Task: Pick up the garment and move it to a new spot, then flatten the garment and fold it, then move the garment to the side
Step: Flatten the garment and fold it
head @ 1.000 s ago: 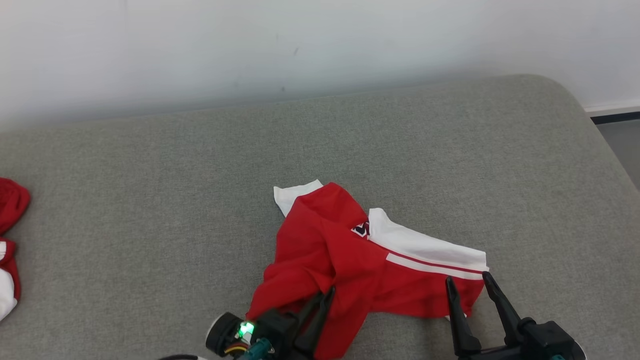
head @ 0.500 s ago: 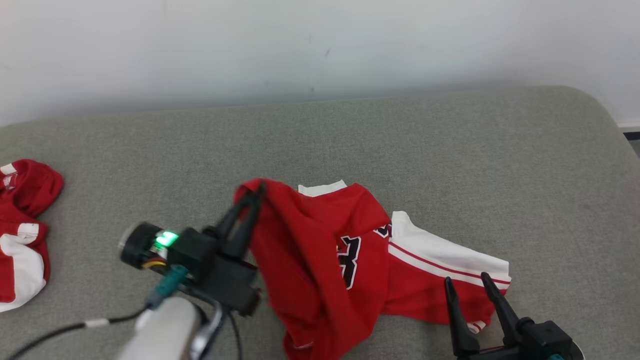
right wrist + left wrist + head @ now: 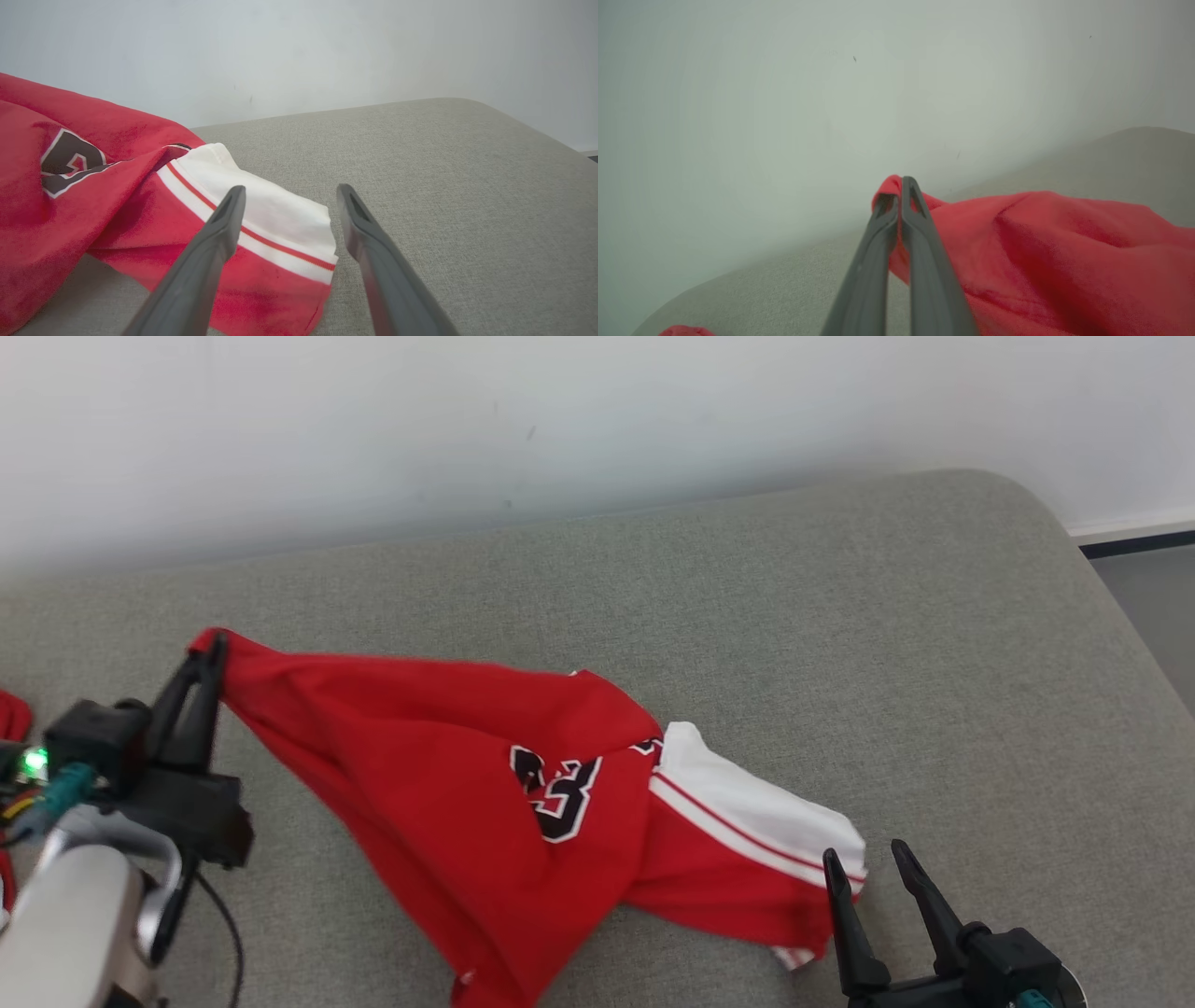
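Right claw [image 3: 863, 851] sits nearest, spread wide as before. It is just beside the white-banded end of the red garment [image 3: 448, 775] and is not gripping it. Left claw [image 3: 217, 637], pressed together, pinches a red fold and has carried it further toward the robot's left than half a second ago. The cloth now stretches in a long sheet across the grey cushion [image 3: 840, 616], with more of its number showing.

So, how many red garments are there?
2. One jersey in the middle, a corner pinched in the left hand; another red garment peeks in at the head view's left edge, mostly cut off.
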Tool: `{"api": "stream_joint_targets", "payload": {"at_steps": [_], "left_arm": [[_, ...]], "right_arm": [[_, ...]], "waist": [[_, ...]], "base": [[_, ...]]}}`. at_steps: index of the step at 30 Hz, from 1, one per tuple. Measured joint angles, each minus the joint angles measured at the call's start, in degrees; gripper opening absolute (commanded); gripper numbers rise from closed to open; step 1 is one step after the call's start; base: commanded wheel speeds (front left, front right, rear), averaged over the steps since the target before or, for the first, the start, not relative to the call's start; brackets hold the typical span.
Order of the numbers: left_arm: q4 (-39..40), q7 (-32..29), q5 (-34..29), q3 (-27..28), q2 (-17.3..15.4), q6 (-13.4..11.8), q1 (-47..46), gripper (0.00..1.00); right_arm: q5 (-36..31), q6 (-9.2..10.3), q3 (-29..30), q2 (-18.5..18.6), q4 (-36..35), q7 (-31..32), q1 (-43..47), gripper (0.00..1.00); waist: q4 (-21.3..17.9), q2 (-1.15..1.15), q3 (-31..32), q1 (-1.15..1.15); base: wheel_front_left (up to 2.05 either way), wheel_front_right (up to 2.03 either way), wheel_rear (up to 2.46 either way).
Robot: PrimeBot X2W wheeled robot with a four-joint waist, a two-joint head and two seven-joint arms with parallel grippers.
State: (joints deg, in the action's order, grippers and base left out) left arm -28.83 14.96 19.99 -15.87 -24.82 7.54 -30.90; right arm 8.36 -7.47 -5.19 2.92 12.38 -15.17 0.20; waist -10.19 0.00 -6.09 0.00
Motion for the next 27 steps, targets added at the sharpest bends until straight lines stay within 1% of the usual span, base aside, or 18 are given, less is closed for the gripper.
{"api": "stream_joint_targets", "payload": {"at_steps": [2, 6, 11, 12, 13, 14, 18, 25, 27], "left_arm": [[-1.0, 0.0, -0.2, 0.9, -1.1, 0.0, -1.2, 0.00], [-2.3, 0.0, -0.5, 3.3, -1.7, 0.0, -3.3, 0.00], [-7.5, 0.0, -1.2, 1.0, -1.5, 0.0, -3.8, 0.00], [-8.3, 0.0, -1.1, 0.9, -1.3, 0.0, -4.0, 0.28], [-9.2, 0.0, -1.0, 1.2, -1.0, 0.0, -4.3, 0.94], [-9.7, 0.0, -0.6, 1.2, -0.8, 0.0, -4.4, 1.00], [-10.1, 0.0, -0.2, 1.2, 0.1, 0.0, -3.0, 1.00], [-5.3, 0.0, -0.3, 5.2, 0.9, 0.0, 3.7, 1.00], [-2.9, 0.0, -0.5, 5.9, 1.8, 0.0, 5.6, 1.00]], "right_arm": [[0.0, 0.00, -0.1, 0.0, 0.1, 0.0, -0.1, 1.00], [0.0, 0.00, -0.2, 0.0, 0.2, 0.0, -0.3, 1.00], [-0.1, 0.00, -0.1, 0.0, 0.4, 0.0, -0.5, 1.00], [-0.1, 0.00, -0.1, 0.0, 0.4, 0.0, -0.5, 1.00], [-0.1, 0.00, -0.1, 0.0, 0.3, 0.0, -0.5, 1.00], [0.2, 0.00, 0.0, 0.0, 0.3, 0.0, -0.5, 1.00], [0.9, 0.00, 0.2, 0.0, 0.5, 0.0, -0.5, 1.00], [1.9, 0.00, 1.2, 0.0, 0.5, 0.0, -0.4, 1.00], [3.1, 0.00, 1.9, -0.1, 1.1, 0.0, -0.4, 1.00]], "waist": [[-0.3, 0.00, -0.2, 0.00], [-0.5, 0.00, -0.6, 0.00], [-0.2, 0.00, -0.5, 0.00], [-0.1, 0.00, -0.5, 0.00], [0.0, 0.00, -0.5, 0.00], [0.2, 0.00, -0.5, 0.00], [1.2, 0.00, -0.4, 0.00], [3.7, 0.00, -0.5, 0.00], [4.5, 0.00, -0.6, 0.00]], "base": [[0.00, 0.00, 0.00], [0.00, 0.00, 0.00], [0.00, 0.00, 0.00], [0.00, 0.00, 0.00], [0.00, 0.00, 0.00], [0.00, 0.00, 0.00], [0.00, 0.00, 0.00], [0.00, 0.00, 0.00], [0.00, 0.00, 0.00]]}}
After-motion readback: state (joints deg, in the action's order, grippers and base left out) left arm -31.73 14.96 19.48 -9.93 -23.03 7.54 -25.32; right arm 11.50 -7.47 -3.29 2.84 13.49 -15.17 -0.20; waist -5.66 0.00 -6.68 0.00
